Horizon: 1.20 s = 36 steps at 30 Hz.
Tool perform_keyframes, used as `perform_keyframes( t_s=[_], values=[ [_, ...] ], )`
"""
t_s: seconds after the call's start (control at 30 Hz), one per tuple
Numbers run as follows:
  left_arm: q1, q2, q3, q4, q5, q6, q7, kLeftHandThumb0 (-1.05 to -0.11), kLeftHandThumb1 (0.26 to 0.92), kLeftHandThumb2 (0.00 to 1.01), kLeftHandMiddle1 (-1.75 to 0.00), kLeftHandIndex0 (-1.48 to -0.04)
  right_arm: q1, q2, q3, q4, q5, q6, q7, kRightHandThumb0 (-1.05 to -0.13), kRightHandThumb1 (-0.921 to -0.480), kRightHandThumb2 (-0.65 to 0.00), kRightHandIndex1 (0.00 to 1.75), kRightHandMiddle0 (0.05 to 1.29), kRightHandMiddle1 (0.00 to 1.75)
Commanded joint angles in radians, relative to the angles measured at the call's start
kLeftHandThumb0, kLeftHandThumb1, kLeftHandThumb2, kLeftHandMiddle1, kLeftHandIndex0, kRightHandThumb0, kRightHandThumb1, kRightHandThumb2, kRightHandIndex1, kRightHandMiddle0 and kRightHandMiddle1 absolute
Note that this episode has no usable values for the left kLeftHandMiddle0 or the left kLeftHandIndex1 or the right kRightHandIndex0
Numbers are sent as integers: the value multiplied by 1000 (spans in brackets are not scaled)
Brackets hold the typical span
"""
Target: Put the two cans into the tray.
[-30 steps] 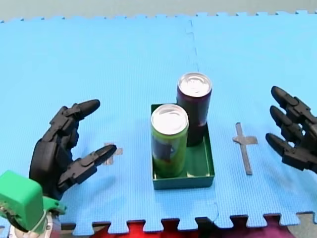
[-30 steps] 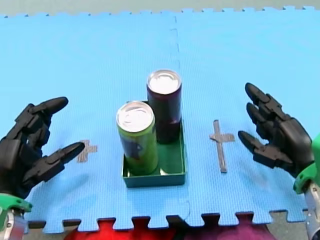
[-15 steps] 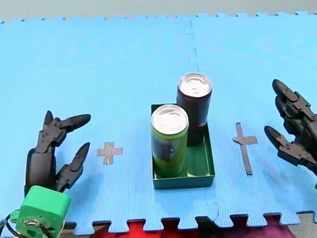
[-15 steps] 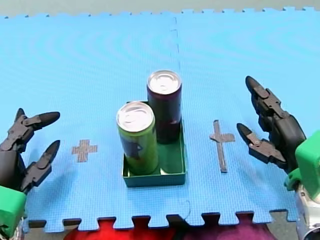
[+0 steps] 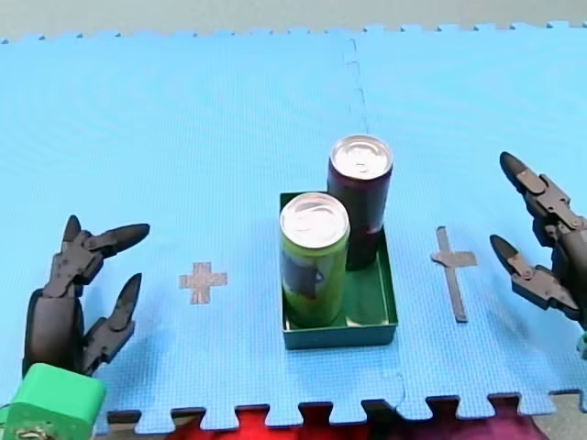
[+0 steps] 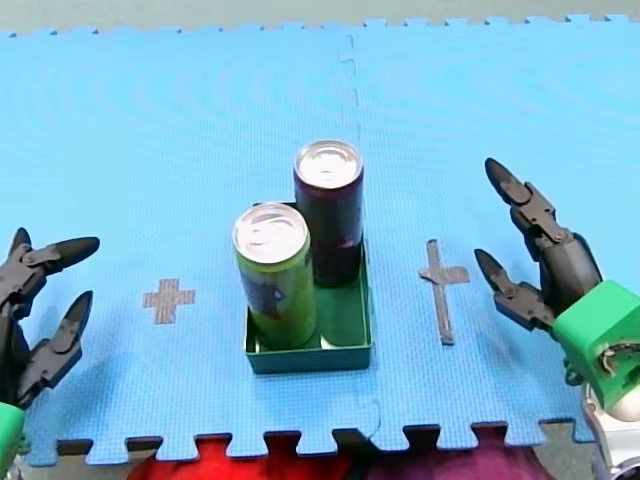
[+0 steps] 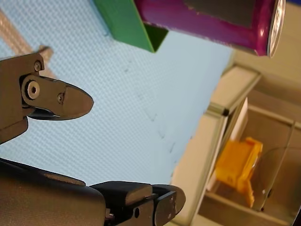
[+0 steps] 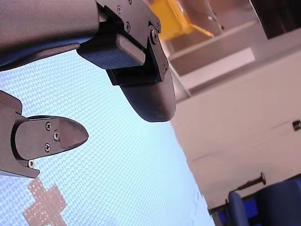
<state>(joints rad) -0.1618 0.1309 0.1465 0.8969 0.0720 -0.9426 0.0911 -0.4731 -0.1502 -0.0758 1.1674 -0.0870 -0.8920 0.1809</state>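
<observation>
Green can (image 5: 314,261) and purple can (image 5: 359,197) both upright, long axes vertical, tops up, inside the green tray (image 5: 339,334) at the middle of the blue foam mat (image 5: 183,137) near its front edge. The green can stands in front and hides part of the purple one. Left hand (image 5: 78,293) at the front-left corner, right hand (image 5: 546,261) at the right edge and partly cut off; both empty, uncurled.

Bright even light, soft shadows on the mat (image 5: 183,137), glare atop the green can (image 5: 314,261) and purple can (image 5: 359,194)
</observation>
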Motion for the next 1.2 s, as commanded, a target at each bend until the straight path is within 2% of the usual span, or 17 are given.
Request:
perform_keyframes(
  t_s=[0.0,0.1,0.2,0.33,0.57,0.67,0.73,0.83,0.9,1.0,1.17],
  values=[
    [-9,8,1,14,-12,-8,-9,-1048,921,397,0,-385,2,-10,0,-1,10,-1,12,-1048,-921,-494,21,289,28],
    [-12,15,0,27,-21,-12,-29,-1048,921,397,0,-379,2,-14,-4,-3,32,19,48,-1048,-921,-494,12,292,24],
    [-12,33,-5,33,-53,-14,-100,-1048,921,406,0,-368,6,-12,-9,-8,58,36,90,-1048,-921,-493,4,293,21],
    [-6,31,-2,17,-97,2,-164,-1048,921,423,0,-344,8,-9,-15,-15,81,51,127,-1048,-921,-491,0,293,15],
    [13,30,0,-40,-117,56,-195,-1048,921,466,0,-313,14,-9,-19,-24,95,63,148,-1048,-921,-486,0,291,9],
    [23,17,5,-72,-168,86,-239,-1048,921,477,0,-307,18,-7,-23,-28,105,67,161,-1048,-921,-485,0,290,7],
    [28,5,13,-90,-221,106,-288,-1048,921,480,0,-302,20,-2,-35,-32,135,83,200,-1048,-921,-484,0,289,5],
    [30,-3,20,-97,-263,99,-342,-1048,921,480,0,-297,23,8,-55,-40,184,109,263,-1048,-921,-484,-1,288,4],
    [32,-7,25,-104,-282,93,-373,-1048,921,479,0,-294,25,13,-63,-47,203,120,286,-1048,-921,-485,0,288,3],
    [37,-12,31,-120,-306,101,-408,-1048,921,475,0,-293,32,18,-68,-62,214,129,297,-1048,-921,-487,0,289,4],
    [43,-11,42,-133,-310,114,-425,-1048,921,472,-2,-289,43,15,-68,-78,211,130,295,-1048,-921,-496,1,288,3]
  ],
)
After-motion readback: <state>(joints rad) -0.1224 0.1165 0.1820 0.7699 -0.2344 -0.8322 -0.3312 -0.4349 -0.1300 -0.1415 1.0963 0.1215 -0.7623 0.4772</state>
